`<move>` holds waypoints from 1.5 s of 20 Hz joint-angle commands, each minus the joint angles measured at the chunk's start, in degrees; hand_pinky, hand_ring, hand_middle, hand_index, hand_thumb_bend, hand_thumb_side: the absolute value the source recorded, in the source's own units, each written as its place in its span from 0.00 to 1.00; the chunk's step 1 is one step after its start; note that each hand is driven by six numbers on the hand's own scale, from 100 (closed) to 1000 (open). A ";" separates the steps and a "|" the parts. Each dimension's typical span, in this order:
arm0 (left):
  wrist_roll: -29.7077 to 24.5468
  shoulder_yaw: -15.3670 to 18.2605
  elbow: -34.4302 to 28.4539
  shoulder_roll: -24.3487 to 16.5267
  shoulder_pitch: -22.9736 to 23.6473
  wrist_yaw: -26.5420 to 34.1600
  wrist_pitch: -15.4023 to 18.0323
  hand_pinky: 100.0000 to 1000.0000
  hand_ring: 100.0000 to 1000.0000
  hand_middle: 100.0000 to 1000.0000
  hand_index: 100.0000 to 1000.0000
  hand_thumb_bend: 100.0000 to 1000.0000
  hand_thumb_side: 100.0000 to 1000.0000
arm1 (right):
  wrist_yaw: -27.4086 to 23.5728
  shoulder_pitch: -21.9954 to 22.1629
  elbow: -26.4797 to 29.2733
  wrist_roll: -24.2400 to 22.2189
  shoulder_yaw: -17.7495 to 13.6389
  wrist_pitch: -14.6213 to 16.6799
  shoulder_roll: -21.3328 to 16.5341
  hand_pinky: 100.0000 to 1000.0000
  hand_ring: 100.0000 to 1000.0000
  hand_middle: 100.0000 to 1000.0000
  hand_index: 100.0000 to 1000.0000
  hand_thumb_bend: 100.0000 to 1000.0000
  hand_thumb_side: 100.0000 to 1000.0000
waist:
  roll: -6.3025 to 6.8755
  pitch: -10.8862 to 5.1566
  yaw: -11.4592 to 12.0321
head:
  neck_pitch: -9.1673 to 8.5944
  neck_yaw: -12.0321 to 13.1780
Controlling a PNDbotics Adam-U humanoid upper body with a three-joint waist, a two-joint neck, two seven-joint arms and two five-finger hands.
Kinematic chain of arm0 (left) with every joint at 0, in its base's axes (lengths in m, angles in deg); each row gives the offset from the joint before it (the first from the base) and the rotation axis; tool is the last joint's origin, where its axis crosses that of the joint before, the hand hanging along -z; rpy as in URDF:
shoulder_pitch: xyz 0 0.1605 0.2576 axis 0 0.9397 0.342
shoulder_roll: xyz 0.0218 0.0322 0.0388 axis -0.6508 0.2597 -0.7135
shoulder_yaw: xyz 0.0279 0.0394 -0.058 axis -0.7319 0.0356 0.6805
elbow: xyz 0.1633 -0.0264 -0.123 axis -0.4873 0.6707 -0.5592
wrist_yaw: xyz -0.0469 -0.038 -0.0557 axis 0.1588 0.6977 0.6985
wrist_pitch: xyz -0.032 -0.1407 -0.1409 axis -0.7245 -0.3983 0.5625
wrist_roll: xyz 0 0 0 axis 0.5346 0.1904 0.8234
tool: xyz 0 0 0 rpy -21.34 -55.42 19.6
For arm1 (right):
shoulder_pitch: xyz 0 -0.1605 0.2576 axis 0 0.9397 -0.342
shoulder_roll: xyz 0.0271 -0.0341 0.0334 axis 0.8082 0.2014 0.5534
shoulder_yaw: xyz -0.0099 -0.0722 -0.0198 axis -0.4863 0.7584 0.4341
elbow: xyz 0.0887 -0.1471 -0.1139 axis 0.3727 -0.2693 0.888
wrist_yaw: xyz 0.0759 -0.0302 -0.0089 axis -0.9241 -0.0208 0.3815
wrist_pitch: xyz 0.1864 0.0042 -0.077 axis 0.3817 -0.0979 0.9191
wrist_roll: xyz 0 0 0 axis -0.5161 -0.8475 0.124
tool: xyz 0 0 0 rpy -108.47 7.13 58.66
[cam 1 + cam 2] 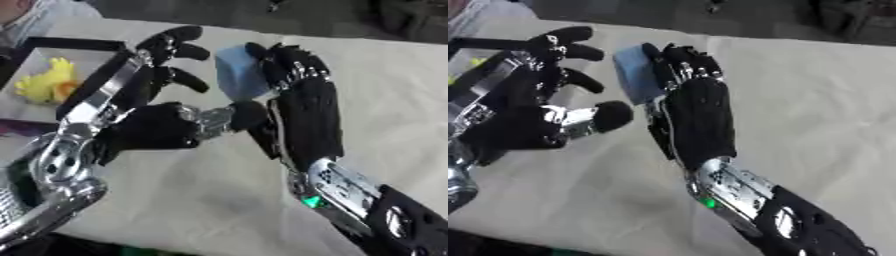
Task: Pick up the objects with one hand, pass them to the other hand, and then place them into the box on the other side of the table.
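— Looking near first: bare beige table [201, 200] below both wrists, open room toward the near edge; dark strip past the far edge.

— Right hand [302, 107]?

— Raised over mid-table, back toward the camera, fingers curled over the top of one pale blue block [238, 72]. Held, block sitting on the side facing the other hand.

— Left hand [149, 95]?

— Just beside, palm turned toward the block. Fingers spread and only partly bent, thumb stretched toward the right palm, nearly touching it. Holding nothing; fingertips close to the block, contact impossible to tell.

— Counts?

— One blue block. One box [74, 44], dark-rimmed, beyond and outward of the left hand. One yellow toy [48, 80] with an orange patch lying inside, seen best in the left eye view; shape hard to make out further.

— Anything in the way?

— Left forearm crossing in front of the box's nearer side, hiding part of the rim. Wide clear cloth outward of the right hand, out to the far edge. Something pale at the far left corner, too unclear to name.
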 commanded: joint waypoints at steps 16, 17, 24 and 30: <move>20.58 0.40 5.15 1.78 -1.55 -1.30 -20.35 1.00 0.61 0.74 0.92 0.81 0.28 | -3.42 -0.68 1.07 11.72 0.93 -2.62 -0.24 0.52 0.60 0.51 0.50 0.01 0.00 | -0.03 -0.41 -0.03 | -1.23 1.56; 20.58 0.24 4.94 1.78 -1.60 -1.19 -20.35 1.00 0.61 0.74 0.92 0.81 0.28 | -3.47 -0.69 1.07 11.76 0.97 -2.49 -0.25 0.52 0.60 0.51 0.50 0.01 0.00 | -0.07 -0.37 -0.02 | -1.22 1.57; 20.23 -0.64 4.45 1.96 -1.94 -0.18 -20.35 1.00 0.61 0.74 0.90 0.77 0.28 | -3.40 -0.85 1.07 11.89 1.19 -1.86 -0.26 0.52 0.60 0.51 0.50 0.01 0.00 | -0.31 -0.09 0.05 | -1.17 1.78; 20.56 -0.71 6.47 2.81 -2.03 -0.04 -20.35 1.00 0.61 0.73 0.89 0.73 0.31 | -3.11 -1.04 1.07 12.38 1.60 -1.03 -0.28 0.53 0.60 0.51 0.50 0.01 0.00 | -0.38 0.03 0.02 | -1.41 1.76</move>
